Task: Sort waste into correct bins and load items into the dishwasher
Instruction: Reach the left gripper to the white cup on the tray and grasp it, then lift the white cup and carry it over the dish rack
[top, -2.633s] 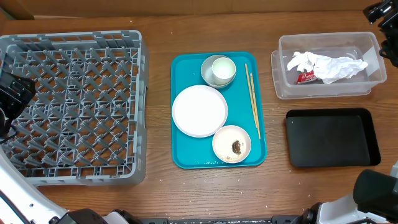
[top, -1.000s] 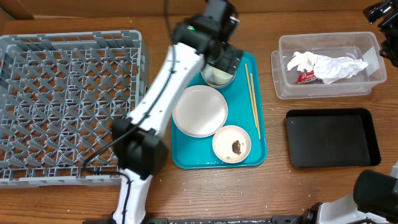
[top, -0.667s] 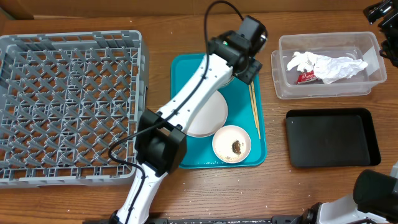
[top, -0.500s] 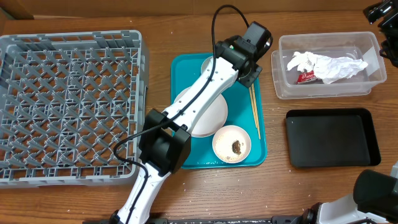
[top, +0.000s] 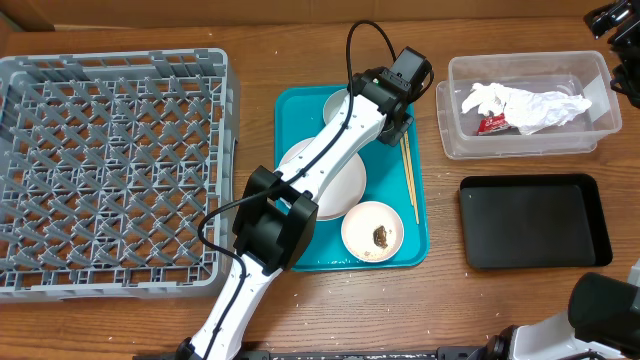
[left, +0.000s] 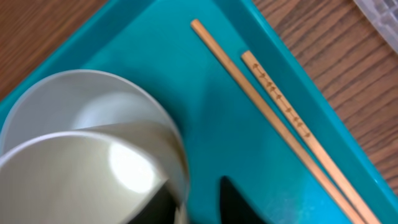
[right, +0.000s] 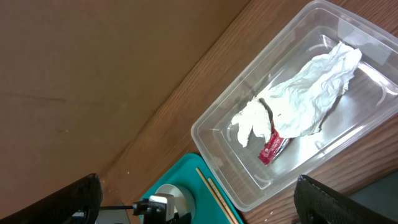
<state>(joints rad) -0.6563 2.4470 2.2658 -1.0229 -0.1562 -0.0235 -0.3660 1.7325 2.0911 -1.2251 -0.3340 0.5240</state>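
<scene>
Near right corner of the teal tray (top: 295, 120): near bowl (top: 360, 222) with a brown lump (top: 381, 236) in it. The black tray (top: 533, 222) lay flat towards the bench's (top: 260, 60) right edge. The plate (top: 345, 190) sat mid-tray, partly under the left arm. The chopsticks (top: 408, 170) lay side by side along the teal tray's right rim.

Far end of the teal tray: the cup (left: 93, 180) stood inside the far bowl (left: 74, 93). The left gripper (left: 194, 200) straddled the cup's wall, jaws drawn narrow; cannot tell if it pinched.

Far right corner of the bench: the tub (top: 520, 145) held crumpled paper (top: 525, 105) and a red wrapper (top: 492, 124). The right gripper (right: 198, 182) was spread wide above it, holding nothing.

The rack (top: 110, 170) filled the bench's left side.
</scene>
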